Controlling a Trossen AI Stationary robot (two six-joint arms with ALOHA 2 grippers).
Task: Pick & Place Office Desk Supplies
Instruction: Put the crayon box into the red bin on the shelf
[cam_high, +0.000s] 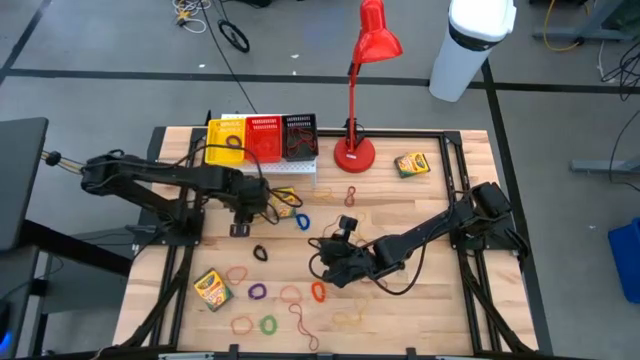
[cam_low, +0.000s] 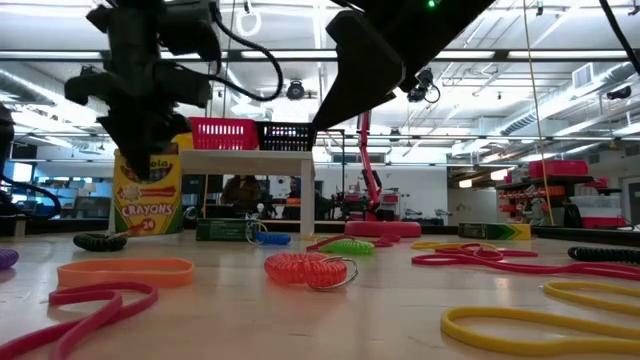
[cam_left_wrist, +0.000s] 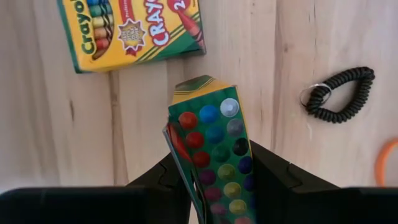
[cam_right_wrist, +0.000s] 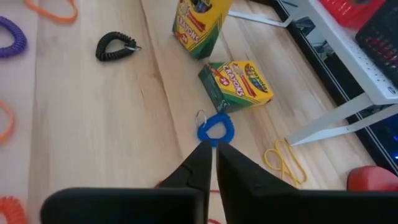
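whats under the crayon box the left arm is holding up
In the left wrist view, the held crayon box, clamped by the left end effector, hangs over bare wooden table. Another crayon box lies flat just beyond it. The patch directly beneath the held box is bare.

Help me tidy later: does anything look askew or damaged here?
The crayon box clamped in the left gripper is closed, with coloured dots printed on its side. Another box lies flat beside the white rack. Nothing looks damaged.
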